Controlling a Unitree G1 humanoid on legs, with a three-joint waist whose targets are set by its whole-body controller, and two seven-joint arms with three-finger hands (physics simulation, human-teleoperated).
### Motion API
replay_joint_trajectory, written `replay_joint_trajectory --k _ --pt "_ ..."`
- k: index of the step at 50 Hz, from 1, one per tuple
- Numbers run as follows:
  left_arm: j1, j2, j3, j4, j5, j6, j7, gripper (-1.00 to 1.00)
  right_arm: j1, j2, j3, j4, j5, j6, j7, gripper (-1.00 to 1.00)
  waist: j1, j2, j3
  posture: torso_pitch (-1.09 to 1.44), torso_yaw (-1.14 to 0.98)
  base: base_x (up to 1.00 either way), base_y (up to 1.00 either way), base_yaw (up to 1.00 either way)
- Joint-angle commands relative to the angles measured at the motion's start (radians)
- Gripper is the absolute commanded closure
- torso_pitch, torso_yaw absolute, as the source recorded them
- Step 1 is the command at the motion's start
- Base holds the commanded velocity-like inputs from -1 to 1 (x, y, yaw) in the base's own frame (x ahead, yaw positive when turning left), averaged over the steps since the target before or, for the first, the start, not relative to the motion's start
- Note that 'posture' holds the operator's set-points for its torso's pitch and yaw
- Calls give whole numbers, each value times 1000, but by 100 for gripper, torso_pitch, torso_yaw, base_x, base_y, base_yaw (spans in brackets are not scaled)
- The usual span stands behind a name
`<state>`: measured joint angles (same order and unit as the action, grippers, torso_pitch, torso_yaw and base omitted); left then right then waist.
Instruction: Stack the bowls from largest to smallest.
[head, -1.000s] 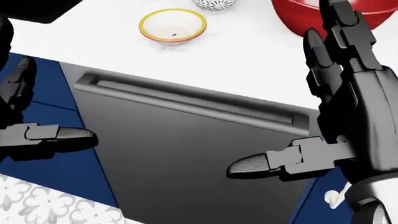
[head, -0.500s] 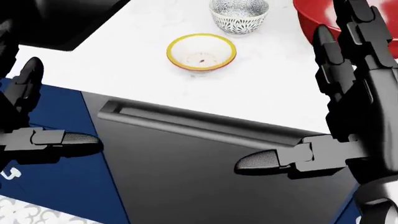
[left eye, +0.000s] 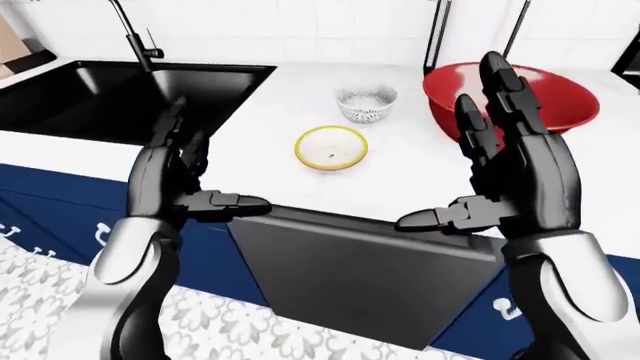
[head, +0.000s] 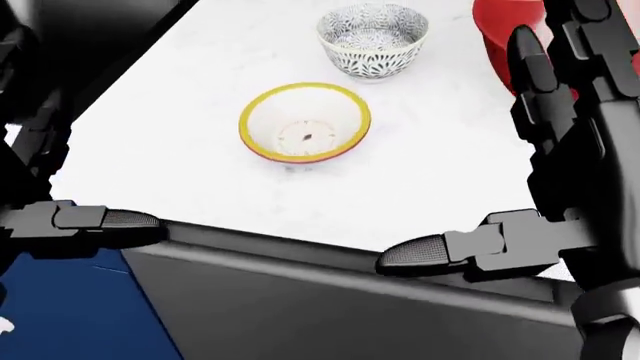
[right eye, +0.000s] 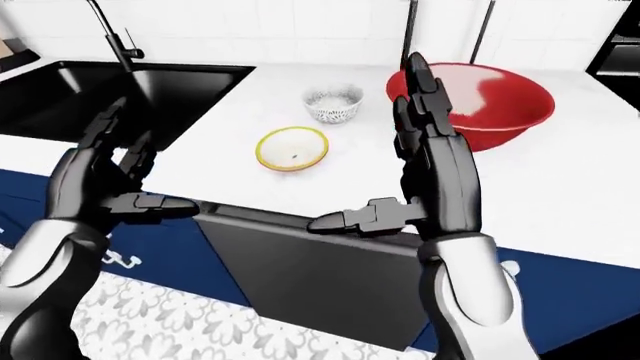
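Hovering wide open: left robot hand (left eye: 185, 176). Sitting on white marble desk (left eye: 420, 176): yellow-rimmed shallow ceramic bowl (left eye: 331, 147), beside patterned grey-white small bowl (left eye: 366, 103), then large glossy red bowl (right eye: 475, 94). Hovering splayed, empty: right robot hand (left eye: 500, 169).

A large glossy red bowl (right eye: 480, 101) sits at upper right of the white marble desk (right eye: 560, 187). A small white bowl with a yellow rim (head: 304, 122) lies at centre; above it, a small bowl patterned black-and-white (head: 372, 37). Navy cabinet fronts (left eye: 60, 206) flank a dark grey appliance door (left eye: 360, 274). A black sink (left eye: 100, 94) fills the upper left.
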<state>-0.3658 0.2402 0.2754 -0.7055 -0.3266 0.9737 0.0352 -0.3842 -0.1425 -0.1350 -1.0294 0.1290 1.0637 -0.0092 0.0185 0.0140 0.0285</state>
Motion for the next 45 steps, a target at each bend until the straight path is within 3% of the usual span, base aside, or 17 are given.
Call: replay_joint_trajectory --k 1,4,5,6,7,8,11,12,13,27,35,38,40,41,43,44,45 --pt "-16 13 21 -23 1 -13 8 -100 -27 -1 6 -18 7 -20 4 -100 10 -3 -16 0 0 10 60 0" --pt "-17 15 21 -24 1 -10 9 -100 -44 -10 -4 -18 23 -13 -2 -100 15 70 -24 0 0 8 59 0" --pt "-12 14 17 -17 4 -21 7 -100 -46 -12 -6 -18 28 -12 -6 -100 19 26 -35 0 0 9 53 0" --pt "-7 12 11 -8 10 -34 5 -100 -45 -11 -6 -18 35 -13 -10 -100 31 40 -8 0 0 0 0 0" --pt "-7 11 9 -4 12 -37 3 -100 -45 -10 -8 -18 39 -14 -15 -100 34 66 -6 0 0 0 0 0" --pt "-8 10 9 -1 14 -41 2 -100 -44 -9 -12 -18 43 -16 -17 -100 27 67 -6 0 0 0 0 0" --pt "-13 11 14 -7 11 -27 2 -100 -36 -5 -16 -18 78 -25 -18 -100 11 42 -1 0 0 0 0 0" --pt "-12 11 15 -2 12 -34 1 -100 -42 -10 -15 -18 88 -19 -24 -100 -19 44 -6 0 0 0 0 -97" --pt "-10 11 14 -2 12 -36 0 -100 -49 -17 -17 -18 98 -13 -33 -100 -5 39 -3 0 0 0 0 -100" --pt "-12 6 3 -14 26 -28 -7 -100 -4 -97 -64 -18 242 -71 -116 -100 -29 17 -9 0 0 0 0 -87" --pt "-27 12 7 -16 23 -13 -5 -100 -17 -110 -66 -18 241 -56 -129 -100 -16 -21 14 0 0 0 0 -3" --pt "-28 13 7 -16 23 -14 -6 -100 -21 -100 -66 -18 224 -52 -115 -100 -18 -16 12 0 0 3 -8 0" --pt "-34 16 10 -20 20 -5 -4 -100 -25 -100 -70 -18 224 -53 -113 -100 -19 -13 -3 0 0 3 -11 0" --pt "-39 17 15 -26 15 6 -1 -100 -25 -102 -71 -18 225 -55 -114 -100 -17 -14 2 0 0 3 0 0" --pt "-39 19 18 -34 9 12 2 -100 -26 -112 -74 -18 239 -61 -123 -100 -15 -32 -10 0 0 0 0 0" --pt "-39 20 19 -35 7 12 2 -100 -25 -120 -78 -18 252 -65 -131 -100 -9 -41 -5 0 0 0 0 0" --pt "-43 23 22 -34 5 15 3 -100 -19 -128 -87 -18 266 -72 -137 -100 -5 -20 -6 0 0 0 0 0"
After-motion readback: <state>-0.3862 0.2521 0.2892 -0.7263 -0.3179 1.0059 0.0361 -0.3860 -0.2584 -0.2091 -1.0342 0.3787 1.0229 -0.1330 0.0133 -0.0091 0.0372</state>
